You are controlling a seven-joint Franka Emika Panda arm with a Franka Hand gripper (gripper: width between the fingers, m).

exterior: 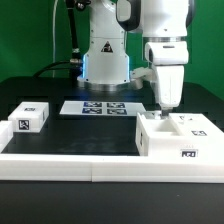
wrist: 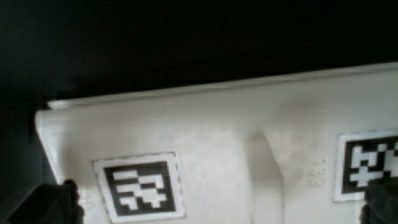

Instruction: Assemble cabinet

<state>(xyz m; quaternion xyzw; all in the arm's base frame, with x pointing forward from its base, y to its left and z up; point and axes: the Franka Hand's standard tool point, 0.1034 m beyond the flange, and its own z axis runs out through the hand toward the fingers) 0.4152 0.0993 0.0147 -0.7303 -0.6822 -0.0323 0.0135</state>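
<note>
1. Tool (exterior: 163,106) hangs just above the cabinet body (exterior: 176,135), which sits on the tabletop (exterior: 100,135) at the exterior view's right. I cannot tell if they touch.
2. Tool state: open (wrist view shows 2 dark fingers, wide apart).
3. Wrist view is filled by the body's white face with 2 tags (wrist: 139,187).
4. Small tagged panel (exterior: 30,117) lies well apart, at the exterior view's left, with the marker board (exterior: 105,107) between them.
</note>
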